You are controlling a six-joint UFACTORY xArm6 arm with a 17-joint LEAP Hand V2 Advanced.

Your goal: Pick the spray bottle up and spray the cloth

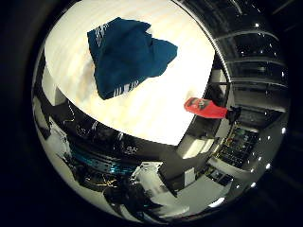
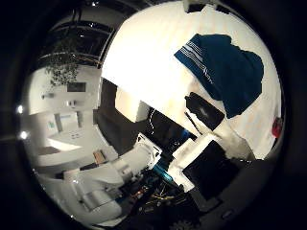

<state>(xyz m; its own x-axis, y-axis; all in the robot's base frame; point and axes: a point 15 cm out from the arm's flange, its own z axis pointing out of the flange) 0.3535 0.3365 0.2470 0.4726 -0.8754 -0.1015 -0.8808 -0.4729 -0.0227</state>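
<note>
**Hand high above the table, bottle not yet reached**

Nearest the palm are the hand's (image 2: 206, 158) own white and black parts, jutting out over the table edge. One black-tipped finger reaches forward and looks fairly straight, and nothing sits between the fingers. I would call the hand open and empty, though only part of it shows.

Below it lies the pale, light-wood table top (image 1: 156, 113). On it, a crumpled dark blue cloth with white stripes along one hem (image 1: 128, 54) is spread roughly in the middle.

Farther off, well apart from the cloth, the red plastic spray bottle with a dark nozzle end (image 1: 206, 108) stands upright near the table's edge.

The step in hand, as I judge it, is the approach to the bottle. Done well, the hand would travel across and down to the red body, fingers kept wide, and close around the middle. Since it sits near the rim, a nudge outward could knock it off; closing from the outer side seems safer.
</note>
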